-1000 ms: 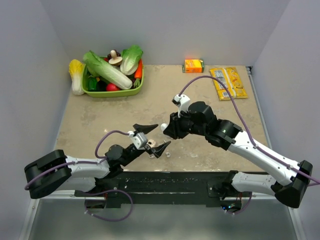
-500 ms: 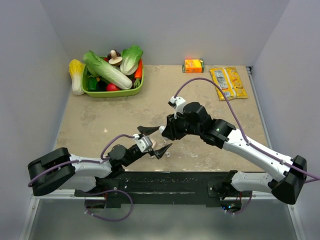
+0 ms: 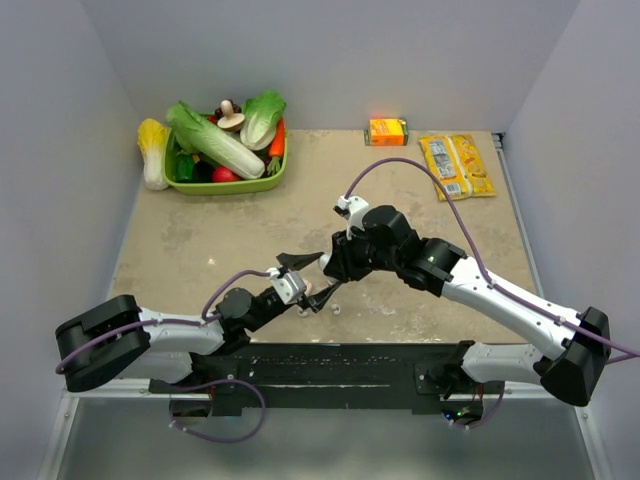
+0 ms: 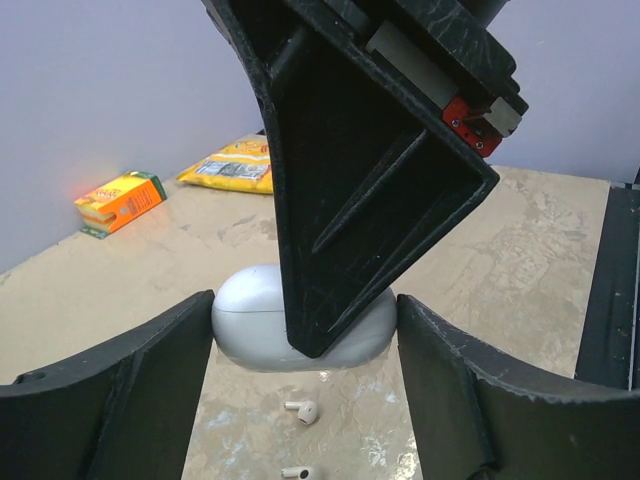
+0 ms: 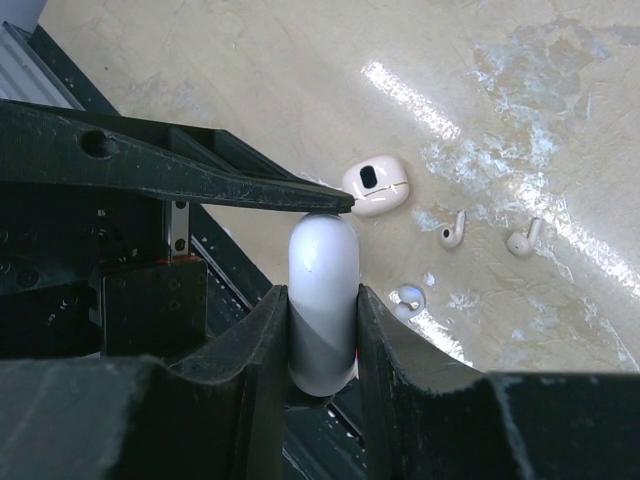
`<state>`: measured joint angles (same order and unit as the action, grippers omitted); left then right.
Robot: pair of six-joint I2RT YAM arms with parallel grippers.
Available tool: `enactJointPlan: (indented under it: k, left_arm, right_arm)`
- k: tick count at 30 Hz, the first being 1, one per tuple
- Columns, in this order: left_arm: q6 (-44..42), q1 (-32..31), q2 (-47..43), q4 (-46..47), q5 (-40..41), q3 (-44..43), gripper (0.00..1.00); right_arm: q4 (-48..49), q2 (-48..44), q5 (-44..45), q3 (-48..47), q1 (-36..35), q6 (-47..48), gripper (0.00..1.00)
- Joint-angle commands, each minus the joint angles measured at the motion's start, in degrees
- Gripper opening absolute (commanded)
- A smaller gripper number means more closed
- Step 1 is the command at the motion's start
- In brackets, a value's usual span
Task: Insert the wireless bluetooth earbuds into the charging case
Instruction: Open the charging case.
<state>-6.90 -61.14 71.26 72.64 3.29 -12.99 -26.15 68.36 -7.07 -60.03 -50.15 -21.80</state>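
White, one charging case (image 5: 322,290) gripped, two earbuds (image 5: 452,230) lying loose

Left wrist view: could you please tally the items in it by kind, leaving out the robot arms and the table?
Glossy white oval plastic charging case: 1
Small white wireless earbuds: 2
Orange cardboard box: 1
Yellow plastic snack packet: 1
Total: 5
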Motion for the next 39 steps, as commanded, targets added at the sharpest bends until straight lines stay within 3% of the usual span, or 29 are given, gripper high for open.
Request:
enactJointPlan:
  k: [1, 9, 29, 39]
  left_arm:
    - [-0.9, -0.5, 0.3, 4.8, -2.8, -2.5, 0.74]
    - [0.1, -0.5, 1.1, 3.7, -2.1, -3.3, 0.80]
    - [3.5, -0.5, 2.6, 2.2, 2.2, -3.5, 0.81]
    - [2.7, -0.6, 2.0, 4.3, 0.4, -2.7, 0.69]
  right_arm:
    - [2.2, -0.2, 0.1, 0.1, 0.0, 0.5, 0.00]
    - [2.2, -0.6, 0.0, 0.0, -0.1, 0.4, 0.00]
    - [2.6, -2.4, 1.3, -0.1, 0.0, -0.3, 0.00]
    - [3.0, -2.3, 0.9, 0.9, -0.1, -0.4, 0.00]
